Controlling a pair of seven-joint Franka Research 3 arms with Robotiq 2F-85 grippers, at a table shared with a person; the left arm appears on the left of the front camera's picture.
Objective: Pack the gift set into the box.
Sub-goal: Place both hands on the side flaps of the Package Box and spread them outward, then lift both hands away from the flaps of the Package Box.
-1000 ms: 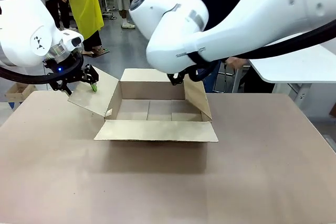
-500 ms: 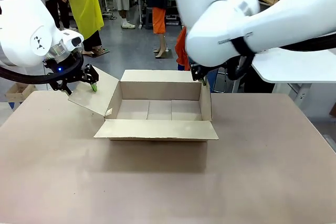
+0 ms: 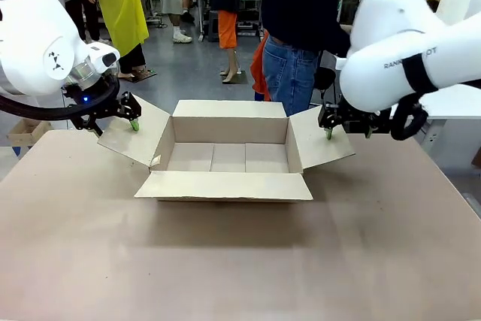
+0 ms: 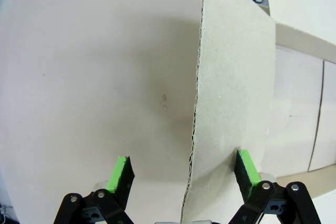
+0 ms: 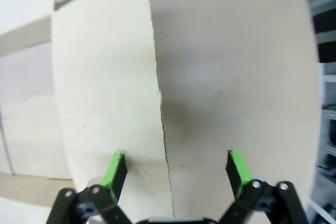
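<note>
**Operator:** Which step is in hand, and how is it done correctly?

**Technician:** As judged from the layout, the step is spreading the side flaps so that the opening is free. The left gripper (image 4: 182, 170), black with green pads, stands wide open astride the free edge of the left flap (image 3: 135, 142). One pad (image 4: 247, 167) rests against the flap's inner face and the other is clear of it. Press outward and downward only. Do not pinch, and do not drag the carton sideways. The right gripper (image 5: 176, 167) is likewise spread wide astride the edge of the right flap (image 3: 322, 148) and grips nothing. Balance both arms so the carton does not slide.

**Operator:** Where is the container, and what does it hold?

**Technician:** The plain brown corrugated cardboard box (image 3: 229, 130) sits at mid-table on the grey-brown table top (image 3: 225, 268), between the two grippers, with its top flaps open. Its floor is bare, so the gift set is not yet inside. A person in a dark top (image 3: 301, 5) stands just beyond the far edge.
</note>
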